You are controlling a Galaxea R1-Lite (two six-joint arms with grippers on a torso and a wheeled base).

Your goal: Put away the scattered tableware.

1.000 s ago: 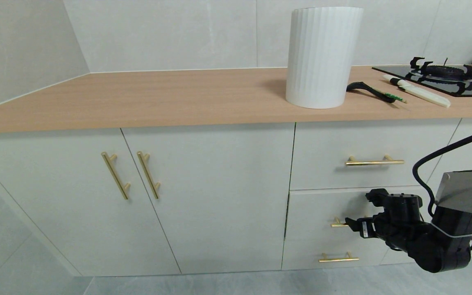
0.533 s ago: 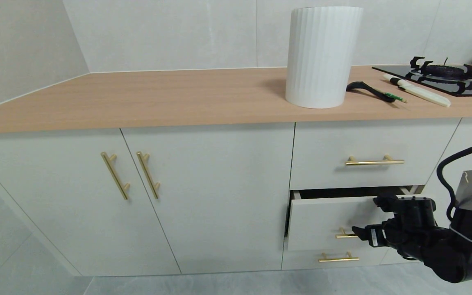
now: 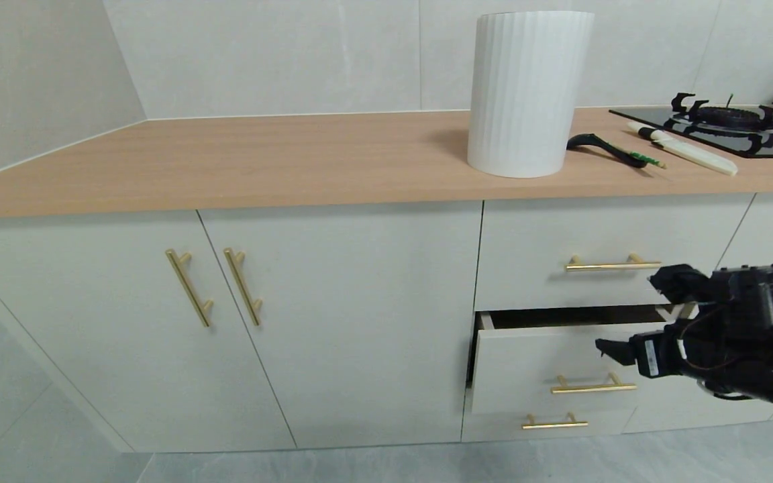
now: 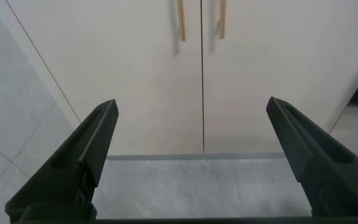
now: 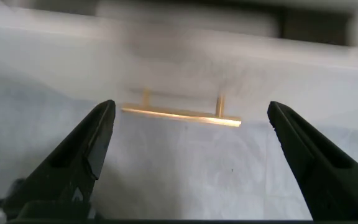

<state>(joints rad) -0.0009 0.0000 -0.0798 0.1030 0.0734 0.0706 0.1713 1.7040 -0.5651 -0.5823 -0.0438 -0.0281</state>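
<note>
On the wooden counter (image 3: 259, 161), right of a tall white ribbed container (image 3: 527, 94), lie a black ladle (image 3: 602, 147), green-tipped chopsticks (image 3: 643, 158) and a white knife (image 3: 688, 153). Below them the middle drawer (image 3: 534, 359) stands slightly pulled out, its gold handle (image 3: 593, 387) (image 5: 180, 114) free. My right gripper (image 3: 636, 315) (image 5: 189, 109) hangs open just in front of the drawer's right part, above the handle, holding nothing. My left gripper (image 4: 191, 104) is open and low, facing the double cabinet doors (image 4: 202, 74) above the floor.
A black gas hob (image 3: 729, 124) sits at the counter's far right. The top drawer (image 3: 611, 251) and the bottom drawer handle (image 3: 554, 423) are shut flush. Two cabinet doors with gold handles (image 3: 215, 288) fill the left. Grey tiled floor (image 3: 359, 466) lies below.
My right gripper pulled the middle drawer out by its handle, then let go and rose up and to the right. The counter items have not moved.
</note>
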